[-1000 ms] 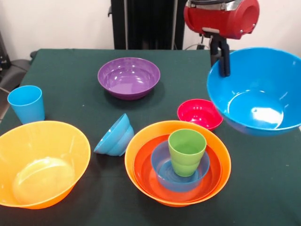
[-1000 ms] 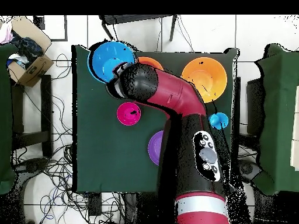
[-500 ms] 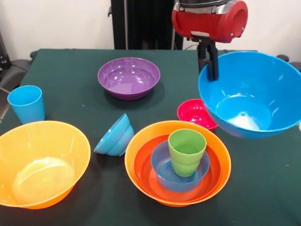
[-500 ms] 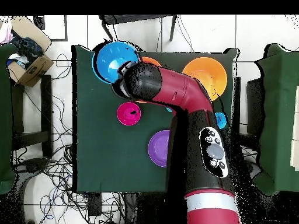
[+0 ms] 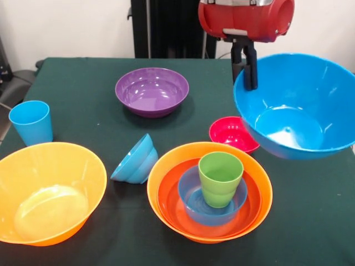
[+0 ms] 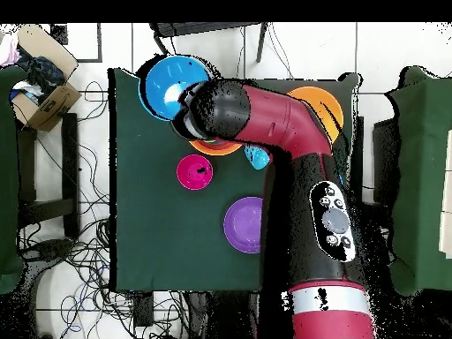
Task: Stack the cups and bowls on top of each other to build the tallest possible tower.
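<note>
Gripper [image 5: 247,83]: I see it clamped on big blue bowl [image 5: 297,105] rim, bowl aloft.
Clearance: bowl in front of pink-red bowl [image 5: 233,133], beside tower [image 5: 211,191].

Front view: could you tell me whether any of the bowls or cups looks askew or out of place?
Yes: the small blue bowl left of the nested tower lies tipped on its side, not upright. The big blue bowl hangs tilted in the gripper, clamped at its rim. Everything else stands upright.

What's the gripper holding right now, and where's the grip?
The gripper holds the big blue bowl, pinched at its rim on the side toward the purple bowl, lifted off the table.
</note>
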